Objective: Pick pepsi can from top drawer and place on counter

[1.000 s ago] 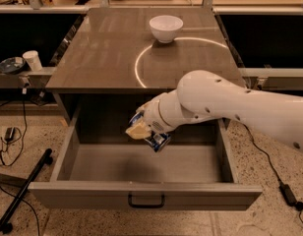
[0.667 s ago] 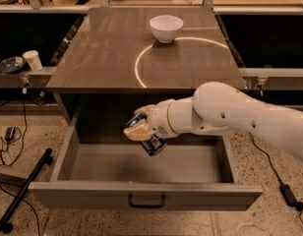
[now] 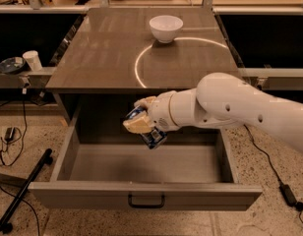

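Note:
My gripper is shut on the pepsi can, a dented blue can with white markings, held tilted above the open top drawer. The can hangs over the drawer's back half, just below the front edge of the counter. The drawer is pulled fully out, with a dark pull handle on its front panel. My white arm reaches in from the right. The fingers partly cover the can's upper end.
A white bowl stands at the back of the counter, next to a bright curved light reflection. A side shelf on the left holds a white cup and a plate. A black pole and cables lie on the floor.
My gripper has lifted the can higher out of the drawer, up toward the counter's front edge. The arm has risen slightly across the drawer's right side.

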You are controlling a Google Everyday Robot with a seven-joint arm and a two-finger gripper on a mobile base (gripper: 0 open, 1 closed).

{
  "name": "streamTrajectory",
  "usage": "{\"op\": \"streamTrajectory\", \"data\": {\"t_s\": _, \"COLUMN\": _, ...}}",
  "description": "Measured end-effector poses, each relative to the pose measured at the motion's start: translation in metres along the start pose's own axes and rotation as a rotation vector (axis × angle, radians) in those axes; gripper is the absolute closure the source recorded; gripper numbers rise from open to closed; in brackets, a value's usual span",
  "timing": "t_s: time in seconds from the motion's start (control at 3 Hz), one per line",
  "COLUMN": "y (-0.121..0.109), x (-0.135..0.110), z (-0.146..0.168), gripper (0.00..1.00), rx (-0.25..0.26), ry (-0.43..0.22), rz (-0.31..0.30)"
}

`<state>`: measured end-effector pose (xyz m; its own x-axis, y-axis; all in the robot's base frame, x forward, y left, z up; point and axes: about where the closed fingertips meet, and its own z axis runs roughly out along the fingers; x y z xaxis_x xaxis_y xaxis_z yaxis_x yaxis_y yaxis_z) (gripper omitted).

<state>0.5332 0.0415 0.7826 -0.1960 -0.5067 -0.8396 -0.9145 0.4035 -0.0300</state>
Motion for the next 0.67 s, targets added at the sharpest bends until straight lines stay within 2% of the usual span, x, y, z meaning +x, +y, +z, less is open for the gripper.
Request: {"op": "streamTrajectory", "data": {"t_s": 0.67, "y": -0.006, "x": -0.03, "z": -0.026, "gripper": 1.0, "rx": 0.039, "ry": -0.039, "rz": -0.039}}
